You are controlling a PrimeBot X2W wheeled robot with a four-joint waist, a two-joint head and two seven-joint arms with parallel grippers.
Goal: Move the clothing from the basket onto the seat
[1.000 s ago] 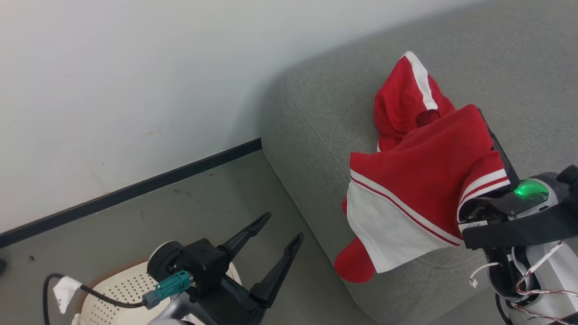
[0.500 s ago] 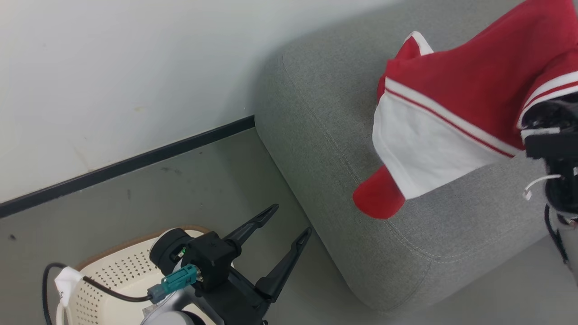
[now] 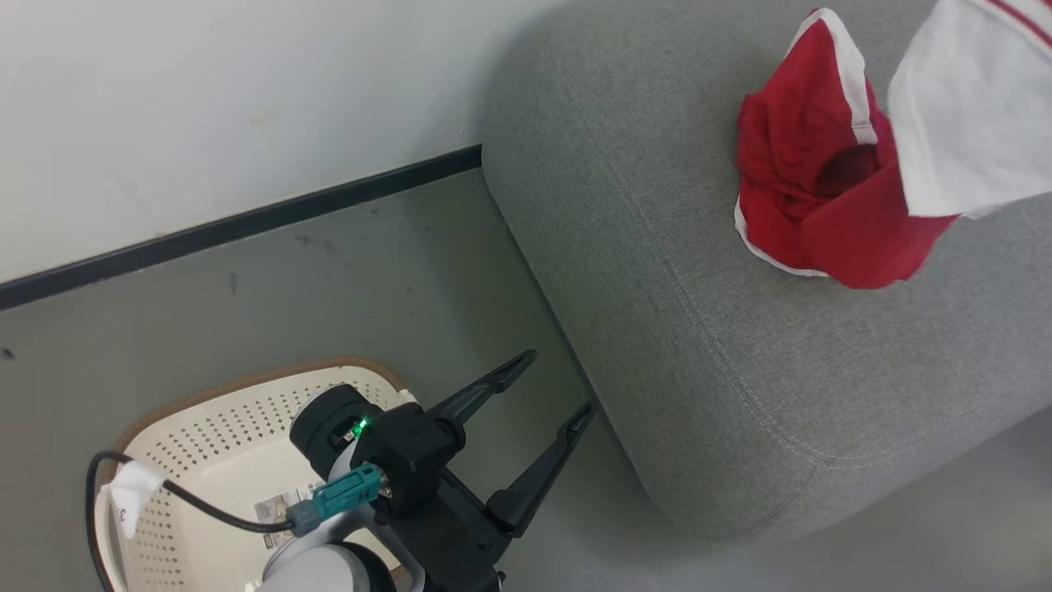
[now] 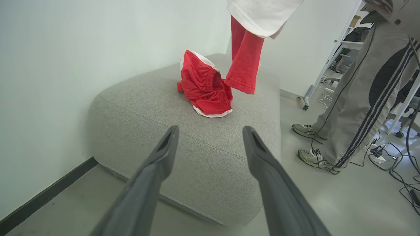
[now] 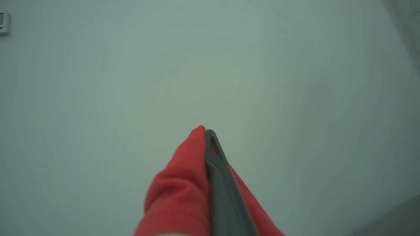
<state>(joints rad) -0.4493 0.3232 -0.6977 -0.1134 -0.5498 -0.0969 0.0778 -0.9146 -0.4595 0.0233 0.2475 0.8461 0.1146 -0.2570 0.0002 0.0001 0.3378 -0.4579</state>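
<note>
Hanging garment (image 3: 970,115): red and white, dangling over the seat (image 3: 657,271) at about 2 o'clock in the head view. In the left wrist view its red end comes down close to the cushion (whether it touches, I cannot tell).
Crumpled garment (image 3: 809,189): red with white trim, in a heap on top of the seat, just beside the hanging garment at its 9 o'clock.
Right gripper (image 5: 208,131): fingers pressed together, pinching red fabric of the hanging garment, with a pale wall (image 5: 98,82) behind.
Left gripper (image 3: 559,380): fingers spread wide with nothing between them, pointing toward 1 o'clock at the seat's near edge.
Basket (image 3: 205,427): on the floor (image 3: 329,271) at 7 o'clock in the head view, with a printed label (image 3: 279,503) on its bottom.
Person (image 4: 354,98): standing at 3 o'clock of the seat in the left wrist view, in striped trousers.
</note>
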